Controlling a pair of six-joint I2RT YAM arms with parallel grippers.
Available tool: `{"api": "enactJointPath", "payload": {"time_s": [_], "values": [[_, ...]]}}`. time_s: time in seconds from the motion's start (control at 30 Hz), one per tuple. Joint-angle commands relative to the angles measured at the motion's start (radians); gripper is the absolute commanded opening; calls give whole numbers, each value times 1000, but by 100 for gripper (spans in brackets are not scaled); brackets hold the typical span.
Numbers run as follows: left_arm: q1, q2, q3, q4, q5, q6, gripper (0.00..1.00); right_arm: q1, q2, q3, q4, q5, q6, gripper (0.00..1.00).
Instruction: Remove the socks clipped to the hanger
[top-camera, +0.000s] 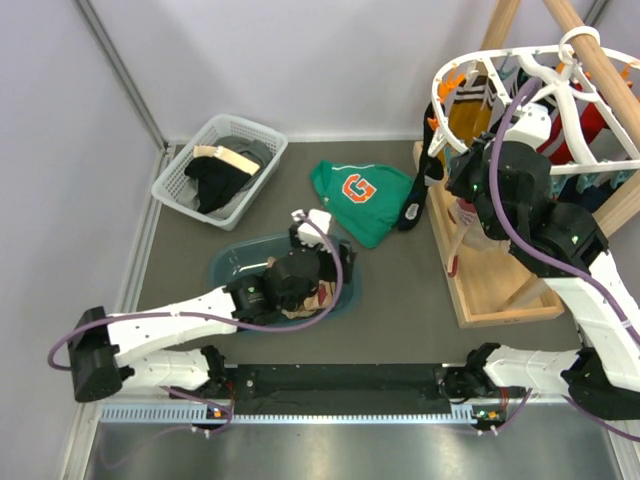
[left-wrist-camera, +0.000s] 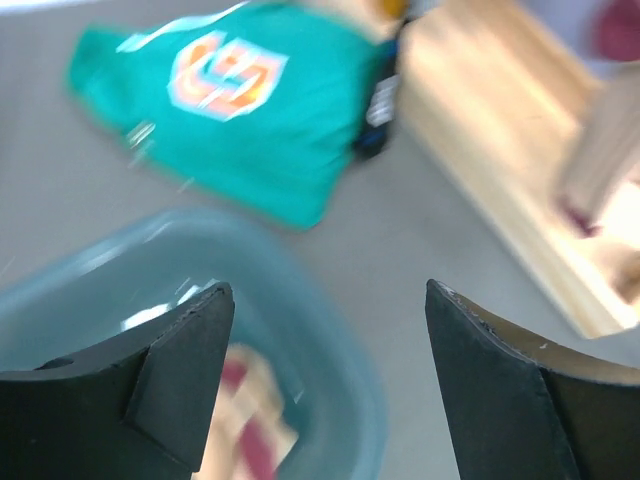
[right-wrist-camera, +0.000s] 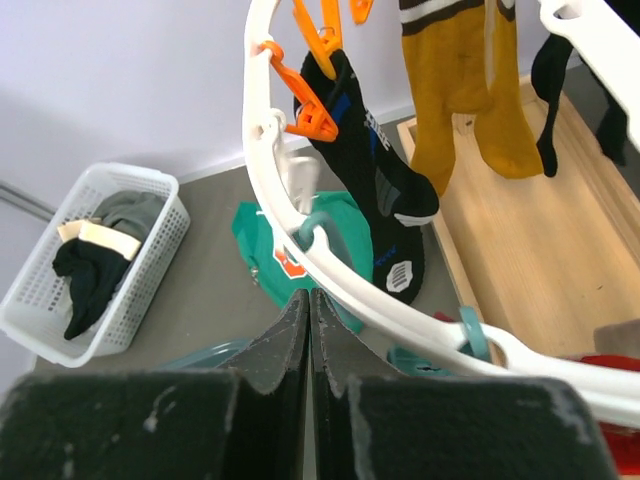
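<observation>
The white hanger (top-camera: 480, 70) hangs from the wooden pole at the upper right, and its rim (right-wrist-camera: 300, 230) crosses the right wrist view. Mustard socks (right-wrist-camera: 460, 90), a black sock (right-wrist-camera: 385, 200) and a red sock (top-camera: 600, 120) are clipped to it. My right gripper (right-wrist-camera: 309, 300) is shut with nothing between its fingers, just below the near rim (top-camera: 455, 170). My left gripper (left-wrist-camera: 330, 300) is open and empty above the far edge of a teal basin (top-camera: 230, 270). A tan-and-maroon argyle sock (left-wrist-camera: 245, 420) lies in the basin.
A green sweatshirt with an orange G (top-camera: 360, 195) lies on the floor beyond the basin. A white mesh basket (top-camera: 220, 170) of dark clothes stands at the back left. The wooden stand's base (top-camera: 490, 290) lies under the hanger. Orange clips (right-wrist-camera: 310, 120) sit on the rim.
</observation>
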Motion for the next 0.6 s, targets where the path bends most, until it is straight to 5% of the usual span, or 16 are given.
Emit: {"api": "enactJointPath", "payload": {"time_s": [0.0,0.57], "values": [[-5,134,111,278,192,187,82,11,-12,29,38,-19,0,0],[-26,641,480,548,551,193,90,11,-20,30,49,-48,-34,0]]}}
